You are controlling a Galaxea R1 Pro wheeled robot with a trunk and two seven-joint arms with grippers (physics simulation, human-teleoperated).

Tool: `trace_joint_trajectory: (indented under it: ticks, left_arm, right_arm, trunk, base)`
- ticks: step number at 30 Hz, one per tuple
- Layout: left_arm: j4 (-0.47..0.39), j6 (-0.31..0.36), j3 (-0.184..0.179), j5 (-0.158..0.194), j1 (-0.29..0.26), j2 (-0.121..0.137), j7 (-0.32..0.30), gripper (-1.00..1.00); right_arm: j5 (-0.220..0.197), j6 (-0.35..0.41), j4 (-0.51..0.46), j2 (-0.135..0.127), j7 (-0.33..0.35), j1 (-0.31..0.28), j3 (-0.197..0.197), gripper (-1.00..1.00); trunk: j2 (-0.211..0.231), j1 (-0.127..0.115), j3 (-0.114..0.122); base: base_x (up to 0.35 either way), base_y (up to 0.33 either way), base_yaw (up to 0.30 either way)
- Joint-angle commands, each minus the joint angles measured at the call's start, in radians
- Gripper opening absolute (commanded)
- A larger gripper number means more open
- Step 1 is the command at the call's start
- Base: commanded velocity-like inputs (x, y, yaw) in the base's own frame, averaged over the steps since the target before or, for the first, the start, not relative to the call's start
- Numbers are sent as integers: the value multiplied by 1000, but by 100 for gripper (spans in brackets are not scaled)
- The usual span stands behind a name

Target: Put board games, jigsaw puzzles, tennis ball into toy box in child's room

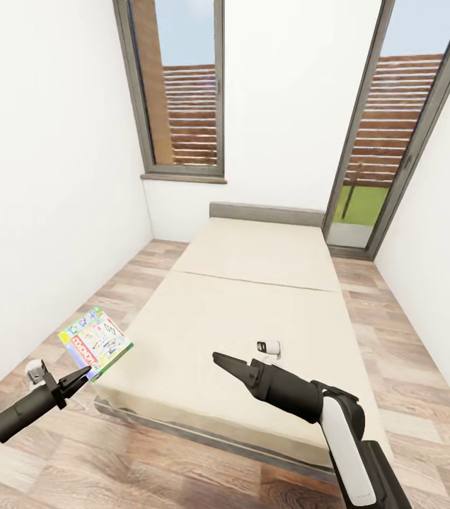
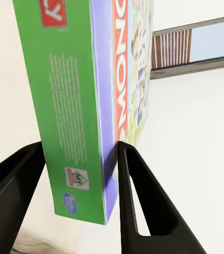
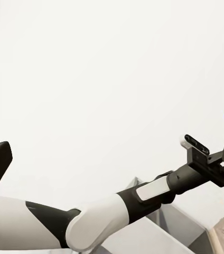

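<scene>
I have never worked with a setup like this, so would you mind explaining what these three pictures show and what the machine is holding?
This is a simulated two-armed robot on wheels, steered by a person. The large picture comes from a camera on its head, looking down over both arms at a cream bed in a white room with a wood floor. The other two come from cameras near each gripper. The left gripper pinches a green-bordered board game by its edge, held in the air beside the bed; the left wrist view shows the box between the black fingers. The right gripper hovers over the mattress, fingers wide apart, holding nothing.
</scene>
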Motion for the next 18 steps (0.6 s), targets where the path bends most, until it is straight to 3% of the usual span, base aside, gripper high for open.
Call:
trace_joint_trajectory:
  ticks: [1,18]
  left_arm:
    - [0,8,0,2,-1,0,-2,-100]
    - [0,6,0,2,-1,1,-2,-100]
  right_arm:
    - [-2,5,0,0,1,-1,-1,100]
    - [-2,-1,1,1,1,-1,0,100]
  trunk:
    - [7,-4,2]
    - [126,-69,56]
  base:
    - [0,0,0]
    - [0,0,0]
